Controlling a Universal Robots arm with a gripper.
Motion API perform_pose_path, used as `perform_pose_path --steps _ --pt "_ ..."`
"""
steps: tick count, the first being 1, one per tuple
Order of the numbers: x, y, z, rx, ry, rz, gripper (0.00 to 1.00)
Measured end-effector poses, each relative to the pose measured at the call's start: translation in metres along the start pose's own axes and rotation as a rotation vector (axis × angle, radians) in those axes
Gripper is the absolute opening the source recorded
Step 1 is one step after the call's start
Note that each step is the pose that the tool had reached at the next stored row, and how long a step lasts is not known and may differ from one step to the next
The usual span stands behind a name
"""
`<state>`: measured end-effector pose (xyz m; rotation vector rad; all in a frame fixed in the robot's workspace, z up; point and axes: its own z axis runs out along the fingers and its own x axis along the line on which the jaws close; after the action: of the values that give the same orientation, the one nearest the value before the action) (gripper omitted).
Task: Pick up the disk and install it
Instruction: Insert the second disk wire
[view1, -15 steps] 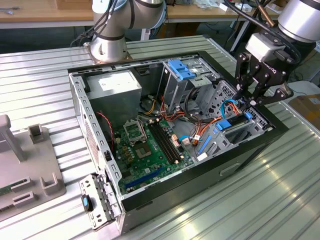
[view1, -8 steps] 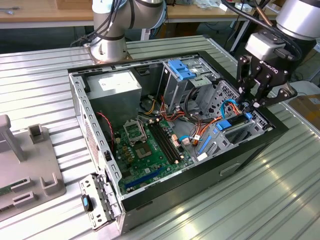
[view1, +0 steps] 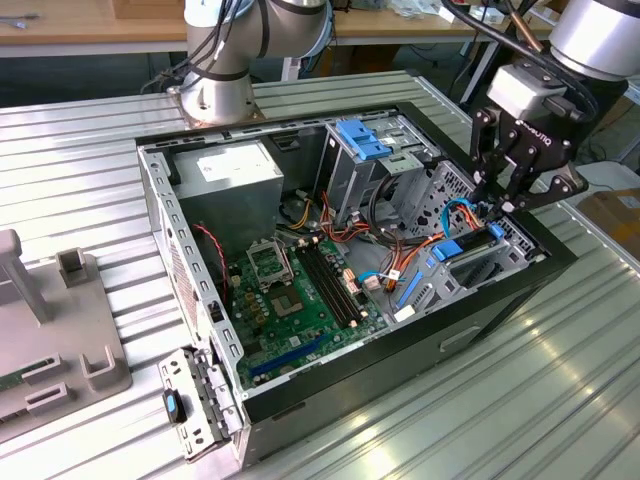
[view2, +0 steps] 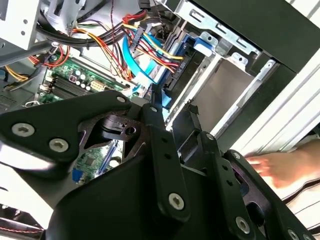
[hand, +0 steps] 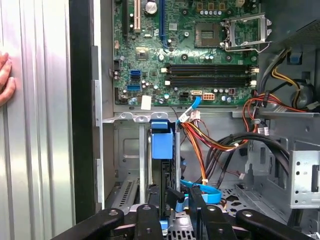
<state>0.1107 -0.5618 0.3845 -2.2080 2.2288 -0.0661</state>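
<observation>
The disk (hand: 161, 142) is standing on edge in the drive bay of the open computer case (view1: 160, 200), showing mostly its blue plastic rail between two bare metal guides. Its label side is facing away. In the exterior view the disk (view1: 470, 248) is sitting at about three o'clock from the green motherboard (view1: 290, 290), against the case's front wall.

The black claw (view1: 505, 205) is hanging right over the bay, at twelve o'clock from the disk. In the first wrist view the claw (hand: 182, 192) is lining up with the disk's edge. It is free of the disk.

Orange and yellow cables (hand: 200, 145) are trailing beside the bay. A person's hand (hand: 5, 77) is resting on the ribbed metal worktop (view1: 560, 380) outside the case.
</observation>
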Motion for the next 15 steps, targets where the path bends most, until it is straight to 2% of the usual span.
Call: perform_pose_path --steps 1,2,3,5,6,10,15 --pt "0.0 0.0 0.0004 0.0002 0.0122 0.0 0.36" --pt "0.0 -0.0002 0.0011 0.0003 0.038 -0.001 0.36" --pt "-0.0001 -0.0004 0.0021 -0.0002 0.0542 -0.002 0.36" --pt "-0.0002 -0.0006 0.0039 -0.0022 0.0588 -0.002 0.36" --pt "-0.0002 -0.0006 0.0057 -0.0055 0.0589 -0.002 0.36" --pt "-0.0006 -0.001 0.0153 -0.0266 0.0592 -0.003 0.36" --pt "-0.0009 -0.0012 0.0154 -0.0277 0.0591 -0.003 0.36"
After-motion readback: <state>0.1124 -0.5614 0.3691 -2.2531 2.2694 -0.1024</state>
